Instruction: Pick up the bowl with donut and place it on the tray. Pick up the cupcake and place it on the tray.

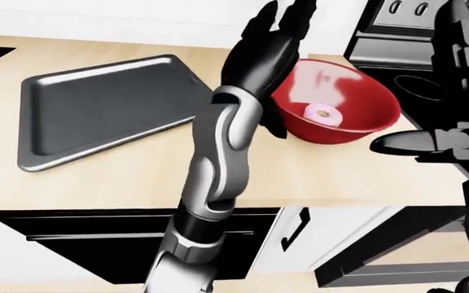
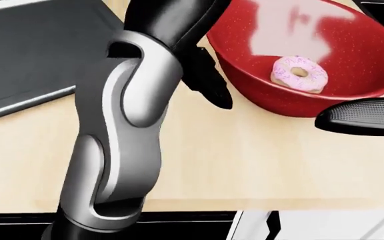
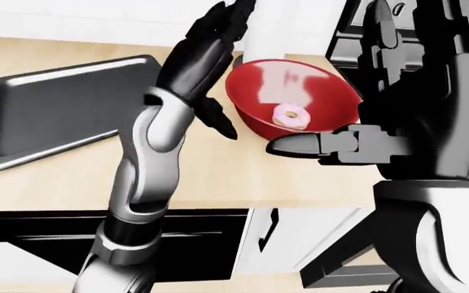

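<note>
Clearly the glossy red round bowl (image 1: 336, 113) with the pink-frosted donut (image 2: 299, 73) inside it stands on the pale wooden tabletop (image 2: 245, 160), to the right of the dark grey metal tray (image 1: 104, 107) and well apart from it, so it is not yet carried over. The left hand (image 1: 287, 24) is raised over the left edge of the bowl with its black fingers spread and grasping nothing; one dark finger hangs down just beside the bowl's left wall, but I cannot tell if it touches. The right hand (image 3: 414, 91) stands at the other side of the bowl, also released, with one long finger (image 2: 362, 117) lying level near the bowl's lower right wall. I judge that the two hands are placed on opposite sides because the bowl is wide and smooth, and one hand alone would hardly hold it; pressing from both sides seems the plan. The tray lies flat with nothing on it, ready for the bowl. The cupcake does not show in any view; maybe the raised left arm hides it, or it is outside the pictures.
</note>
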{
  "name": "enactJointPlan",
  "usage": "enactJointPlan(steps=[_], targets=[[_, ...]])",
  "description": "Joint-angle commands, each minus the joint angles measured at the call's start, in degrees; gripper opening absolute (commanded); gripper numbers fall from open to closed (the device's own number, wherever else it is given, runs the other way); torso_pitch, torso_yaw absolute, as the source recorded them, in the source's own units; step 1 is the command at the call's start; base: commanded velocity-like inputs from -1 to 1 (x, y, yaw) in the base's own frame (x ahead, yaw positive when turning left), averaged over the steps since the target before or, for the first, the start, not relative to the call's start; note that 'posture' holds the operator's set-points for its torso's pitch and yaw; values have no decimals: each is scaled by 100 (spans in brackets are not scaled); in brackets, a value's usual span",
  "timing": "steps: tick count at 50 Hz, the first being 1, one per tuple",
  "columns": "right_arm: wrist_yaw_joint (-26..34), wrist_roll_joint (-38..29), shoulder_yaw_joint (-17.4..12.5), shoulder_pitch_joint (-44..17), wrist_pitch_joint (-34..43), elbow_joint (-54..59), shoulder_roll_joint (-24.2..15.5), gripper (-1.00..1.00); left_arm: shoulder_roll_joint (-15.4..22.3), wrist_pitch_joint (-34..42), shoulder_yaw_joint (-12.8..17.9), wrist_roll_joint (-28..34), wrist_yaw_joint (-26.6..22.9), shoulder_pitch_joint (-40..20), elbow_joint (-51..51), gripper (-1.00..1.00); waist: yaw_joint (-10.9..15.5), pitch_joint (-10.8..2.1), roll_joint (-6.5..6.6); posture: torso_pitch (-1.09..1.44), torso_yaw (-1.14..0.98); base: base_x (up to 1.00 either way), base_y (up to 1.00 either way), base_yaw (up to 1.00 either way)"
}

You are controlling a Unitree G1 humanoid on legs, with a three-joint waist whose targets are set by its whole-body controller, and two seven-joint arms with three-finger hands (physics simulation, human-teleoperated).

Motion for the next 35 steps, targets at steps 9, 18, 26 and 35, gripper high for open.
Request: enactJointPlan(steps=[9, 18, 26, 35], targets=[[103, -154, -87, -51, -201, -11, -12, 100, -13, -1052, 62, 549, 714, -213, 751, 100, -12, -152, -22, 0, 0, 0, 0, 0], [186, -249, -103, 3, -244, 8, 52, 100, -94, -1374, 17, 780, 565, -57, 976, 100, -20, -170, -10, 0, 0, 0, 0, 0], [120, -173, -135, 19, -255, -16, 24, 100, -174, -1490, -8, 870, 601, -23, 1137, 100, -26, -179, -4, 0, 0, 0, 0, 0], [178, -228, -143, 107, -281, -36, 78, 100, -267, -1566, -68, 985, 720, 75, 1305, -3, -34, -194, -7, 0, 0, 0, 0, 0]])
